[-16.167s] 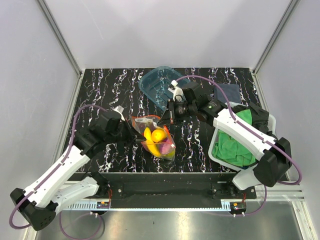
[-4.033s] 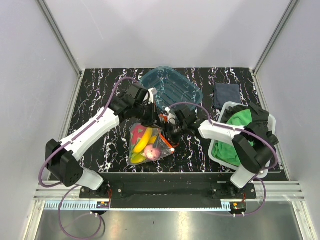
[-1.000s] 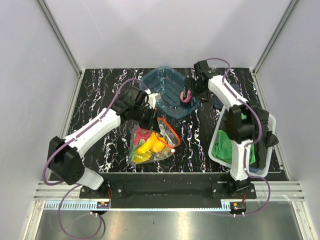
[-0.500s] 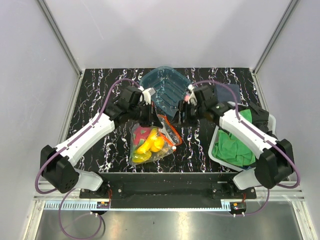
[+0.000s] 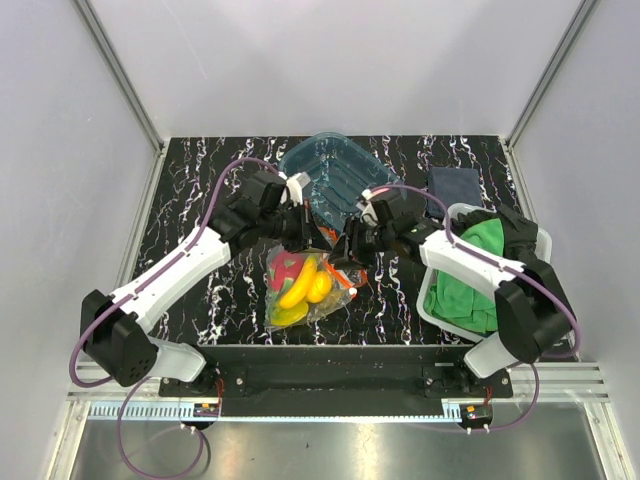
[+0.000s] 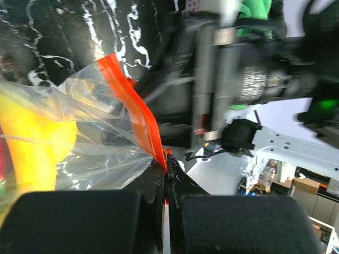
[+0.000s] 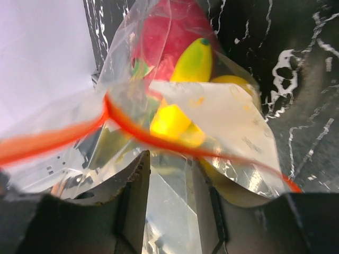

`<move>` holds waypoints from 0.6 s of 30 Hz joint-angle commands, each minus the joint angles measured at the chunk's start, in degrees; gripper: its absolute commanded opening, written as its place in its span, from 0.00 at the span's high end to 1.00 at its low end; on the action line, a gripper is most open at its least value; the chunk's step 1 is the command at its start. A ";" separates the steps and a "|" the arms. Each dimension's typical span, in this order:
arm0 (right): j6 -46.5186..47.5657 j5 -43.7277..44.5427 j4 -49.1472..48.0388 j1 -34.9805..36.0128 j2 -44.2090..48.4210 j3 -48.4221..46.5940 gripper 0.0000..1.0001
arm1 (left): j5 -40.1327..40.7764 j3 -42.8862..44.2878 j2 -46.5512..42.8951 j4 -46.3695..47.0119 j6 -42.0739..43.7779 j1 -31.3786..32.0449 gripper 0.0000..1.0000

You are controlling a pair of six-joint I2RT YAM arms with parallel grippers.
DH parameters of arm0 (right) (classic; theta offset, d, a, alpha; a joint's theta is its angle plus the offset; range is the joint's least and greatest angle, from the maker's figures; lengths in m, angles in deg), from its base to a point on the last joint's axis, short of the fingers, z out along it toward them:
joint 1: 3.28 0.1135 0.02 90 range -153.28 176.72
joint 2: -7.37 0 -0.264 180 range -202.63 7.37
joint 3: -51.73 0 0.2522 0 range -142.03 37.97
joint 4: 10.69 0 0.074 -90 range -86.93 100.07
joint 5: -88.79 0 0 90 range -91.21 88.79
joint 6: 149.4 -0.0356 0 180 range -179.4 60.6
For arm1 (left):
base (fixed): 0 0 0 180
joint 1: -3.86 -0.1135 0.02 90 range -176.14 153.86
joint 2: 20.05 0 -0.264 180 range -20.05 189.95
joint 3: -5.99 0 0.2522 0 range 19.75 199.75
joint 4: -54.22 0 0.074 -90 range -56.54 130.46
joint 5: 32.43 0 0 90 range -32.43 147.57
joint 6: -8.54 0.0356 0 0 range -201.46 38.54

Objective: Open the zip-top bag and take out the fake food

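Observation:
The zip-top bag [image 5: 318, 300] lies at the table's front middle, its red-orange zip strip [image 6: 132, 100] lifted. Inside it I see the fake food: a yellow banana [image 5: 297, 285], a red-pink fruit [image 5: 286, 265] and yellow round pieces [image 7: 169, 121]. A pinkish ball shows partly in the teal tray. My left gripper [image 5: 303, 232] is shut on the zip strip at the bag's upper edge, as the left wrist view [image 6: 166, 159] shows. My right gripper [image 5: 343, 250] is at the bag's mouth; in its wrist view [image 7: 170, 164] the jaws stand apart with clear plastic between them.
A teal transparent tray [image 5: 325, 170] stands just behind the grippers. A white basket [image 5: 545, 245] with a green cloth [image 5: 465, 280] is at the right. A dark blue cloth [image 5: 453, 187] lies at the back right.
My right gripper has come back from over the teal tray to the bag's mouth. My left gripper still holds the zip strip, and the bag has shifted slightly.

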 commanded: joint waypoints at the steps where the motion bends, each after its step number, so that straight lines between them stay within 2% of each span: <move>1: -2.15 -3.87 -6.02 2.04 -3.10 0.56 0.55 | -0.45 2.28 -0.09 6.50 -3.05 1.49 1.00; 14: -4.79 -6.95 -15.59 2.74 -12.33 1.53 0.50 | -0.36 4.57 2.55 6.85 -4.37 4.48 1.00; 18: -4.70 -6.34 -15.34 3.27 -13.91 1.36 0.50 | -0.36 4.40 2.82 6.76 -4.37 5.27 1.00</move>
